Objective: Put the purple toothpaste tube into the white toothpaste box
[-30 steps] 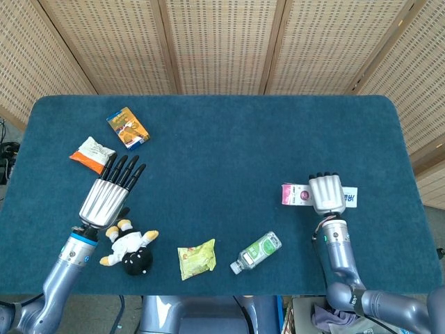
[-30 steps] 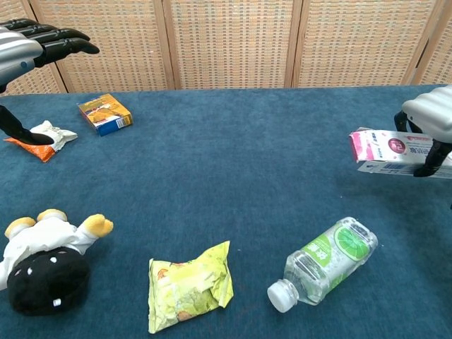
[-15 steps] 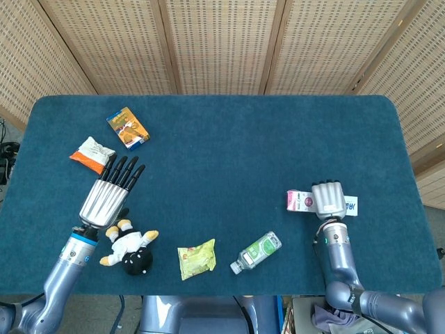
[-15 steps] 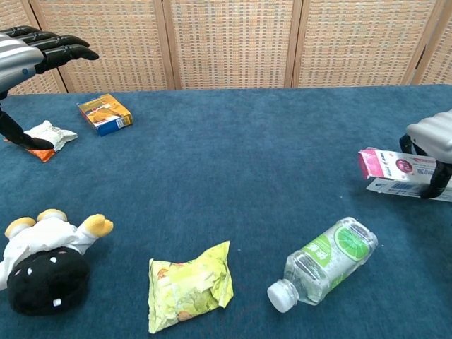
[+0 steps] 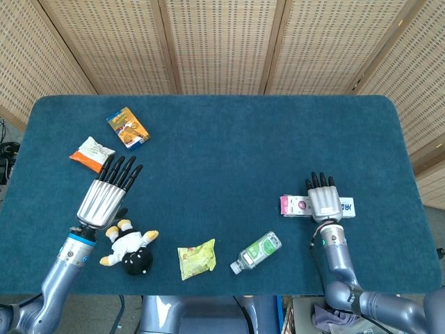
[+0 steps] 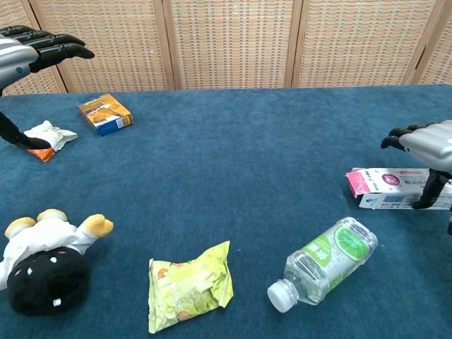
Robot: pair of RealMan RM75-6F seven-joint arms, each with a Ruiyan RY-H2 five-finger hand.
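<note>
The white toothpaste box [image 5: 348,207] [image 6: 399,200] lies flat on the blue table at the right. A pink-purple piece [image 5: 292,204] [image 6: 371,180] sticks out at its left end; I cannot tell whether it is the tube or part of the box. My right hand [image 5: 323,198] [image 6: 427,141] hovers over the box with its fingers stretched out, and its thumb reaches down in front of the box. Far from it, my left hand [image 5: 108,195] [image 6: 28,49] is raised above the left side, fingers spread and holding nothing.
A clear bottle with a green label [image 5: 257,251] [image 6: 325,261] lies just left of and nearer than the box. A yellow-green packet [image 5: 197,258] [image 6: 189,284], a plush toy [image 5: 131,249] [image 6: 46,258], an orange carton [image 5: 127,127] [image 6: 104,113] and an orange-white packet [image 5: 91,154] [image 6: 42,138] lie further left.
My right hand carried the box down and toward the front, set it on the table, and its fingers uncurled from it. The left hand barely moved.
</note>
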